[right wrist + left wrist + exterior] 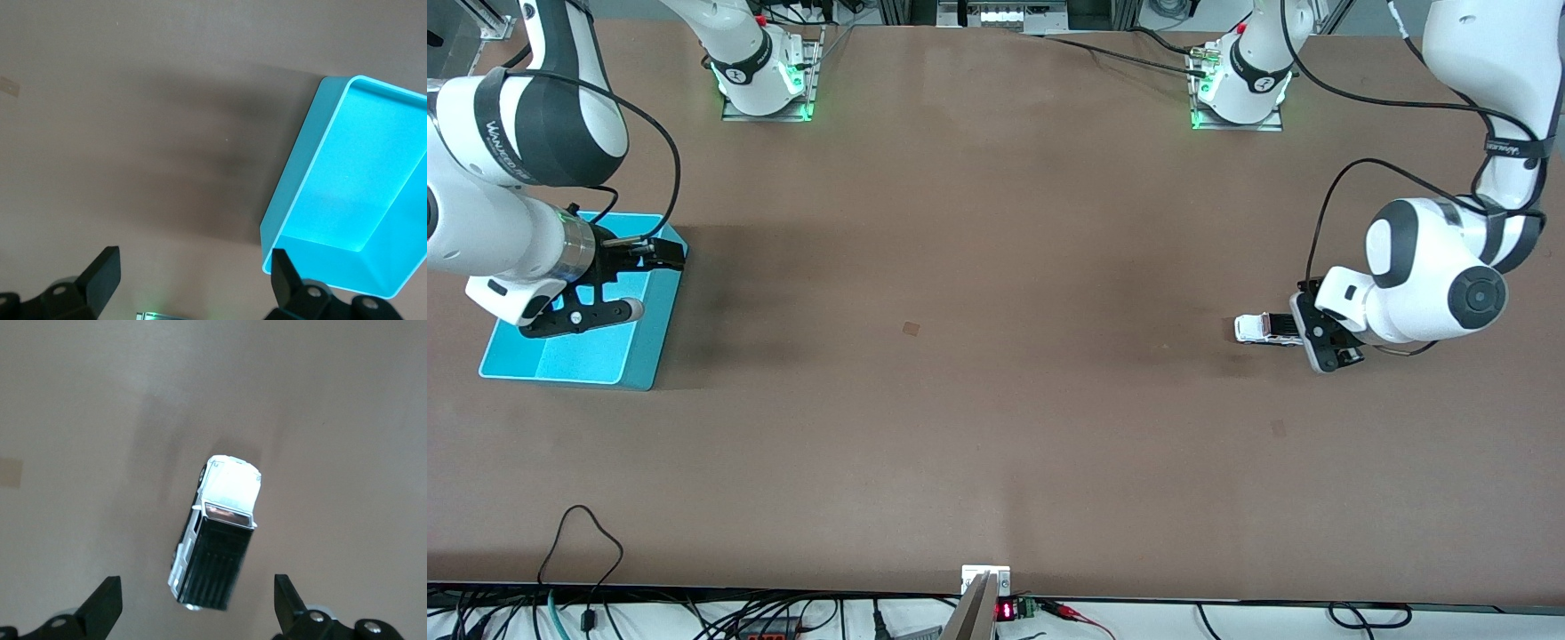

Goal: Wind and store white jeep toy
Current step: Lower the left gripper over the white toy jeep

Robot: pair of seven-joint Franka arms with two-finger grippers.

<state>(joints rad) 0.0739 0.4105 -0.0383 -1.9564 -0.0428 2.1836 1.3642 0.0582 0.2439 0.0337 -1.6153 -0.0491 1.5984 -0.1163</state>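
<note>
while the white jeep toy (pixel 1264 328) rests on its wheels on the bare table (pixel 996 356) toward the left arm's end, no part of the task appears complete: judged from its position, the toy has been neither wound nor stored.

left gripper (pixel 1327 342): positioned above the table at the rear end of the toy. in the left wrist view the toy (pixel 217 537) lies between the two spread fingertips (pixel 103 603), with a clear gap on each side; neither fingertip touches it. nothing is held.

right gripper (pixel 609 284): positioned over the cyan bin (pixel 640 356) at the right arm's end of the table. its fingers (pixel 100 273) are spread and hold nothing. this arm appears to be waiting. the right wrist view shows the bin (pixel 320 133) with nothing visible inside it.

remaining steps, as judged from this state:
- lower the left gripper and close it on the toy body.
- wind the toy, presumably by drawing it back along the table.
- carry it across the table; toy and bin are well apart, so a handover to the right arm may be required.
- release it into the bin.
</note>
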